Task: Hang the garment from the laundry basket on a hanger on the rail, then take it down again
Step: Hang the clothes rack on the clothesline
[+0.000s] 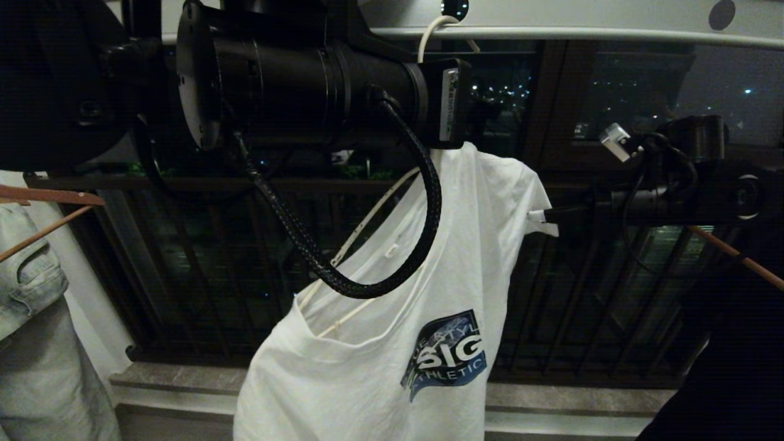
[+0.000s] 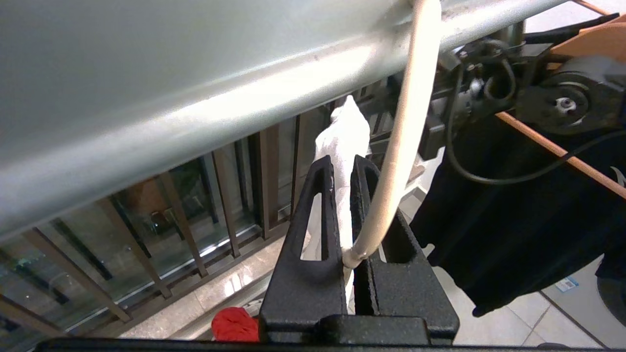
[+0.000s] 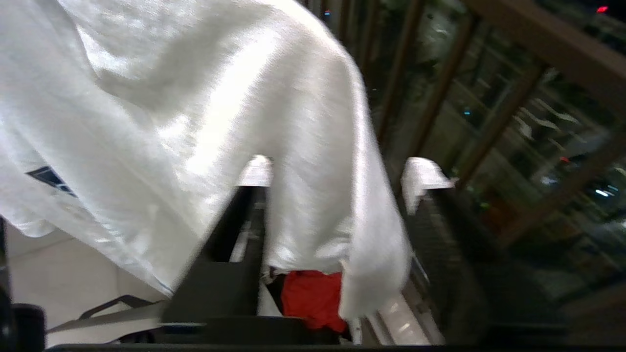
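The garment [image 1: 343, 380], a white T-shirt with a blue chest print, hangs on the thin white hanger [image 1: 361, 229]. The hanger's hook sits over the pale rail [image 1: 582, 33]. My left gripper [image 2: 343, 164] is just under the rail [image 2: 195, 112], shut on the hanger [image 2: 401, 146] at its neck, with the garment [image 2: 342, 137] hanging below its fingers. My right gripper [image 1: 539, 215] reaches in from the right at sleeve height. Its white-tipped jaws [image 3: 340, 173] stand open, with the sleeve of the garment [image 3: 195, 98] hanging loose between them. The laundry basket is out of view.
A pale denim garment [image 1: 30, 275] hangs on a brown wooden hanger [image 1: 49, 196] at the left. A dark garment [image 2: 513, 220] hangs on another wooden hanger [image 1: 735, 257] at the right. Behind stands the dark balcony railing [image 1: 184, 275]. A red cloth [image 3: 313, 298] lies below.
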You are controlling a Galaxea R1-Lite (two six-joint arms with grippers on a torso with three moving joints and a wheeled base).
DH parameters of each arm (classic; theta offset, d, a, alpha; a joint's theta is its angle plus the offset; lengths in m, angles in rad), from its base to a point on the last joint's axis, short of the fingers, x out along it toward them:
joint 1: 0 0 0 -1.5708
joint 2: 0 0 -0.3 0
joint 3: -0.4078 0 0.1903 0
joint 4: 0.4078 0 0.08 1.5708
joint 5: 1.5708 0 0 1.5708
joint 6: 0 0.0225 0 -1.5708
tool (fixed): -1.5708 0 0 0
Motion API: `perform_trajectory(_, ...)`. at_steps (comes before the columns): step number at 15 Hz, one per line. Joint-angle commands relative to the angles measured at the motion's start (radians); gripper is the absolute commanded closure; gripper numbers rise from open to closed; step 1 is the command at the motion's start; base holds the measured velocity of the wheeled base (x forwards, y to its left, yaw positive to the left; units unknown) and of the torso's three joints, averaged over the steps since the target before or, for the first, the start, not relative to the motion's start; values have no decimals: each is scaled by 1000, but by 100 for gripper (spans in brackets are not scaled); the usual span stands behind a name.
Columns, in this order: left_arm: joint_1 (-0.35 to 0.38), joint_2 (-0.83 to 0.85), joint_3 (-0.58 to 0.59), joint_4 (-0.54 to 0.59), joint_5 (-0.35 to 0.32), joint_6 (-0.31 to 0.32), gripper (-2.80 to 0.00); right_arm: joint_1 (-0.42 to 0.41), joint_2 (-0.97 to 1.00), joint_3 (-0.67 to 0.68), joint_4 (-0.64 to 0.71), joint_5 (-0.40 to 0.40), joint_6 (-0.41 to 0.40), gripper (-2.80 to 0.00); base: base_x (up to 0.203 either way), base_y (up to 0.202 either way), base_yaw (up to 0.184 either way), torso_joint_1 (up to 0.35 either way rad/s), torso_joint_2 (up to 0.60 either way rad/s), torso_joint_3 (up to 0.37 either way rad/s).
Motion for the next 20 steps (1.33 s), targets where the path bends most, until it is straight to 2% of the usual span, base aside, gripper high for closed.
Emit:
perform_trajectory(1,0,-4,1,0,1,-1,0,16,12,-7,0,5,-1,0,0,0,0,0,0,0)
perform_trajectory(5,6,-1,2,0,2,-3,0,8,-11,2,3,8,18,0,0,0,0,0,0,0)
perform_trajectory(15,17,2,-2,1,2,-3,0,-102,18,60,-27,10,64,0,0,0,0,0,0,0)
perform_trajectory(20,17,3,-4,6,1,-3,0,-122,-10,75,21,-59,119,0,0,0,0,0,0,0)
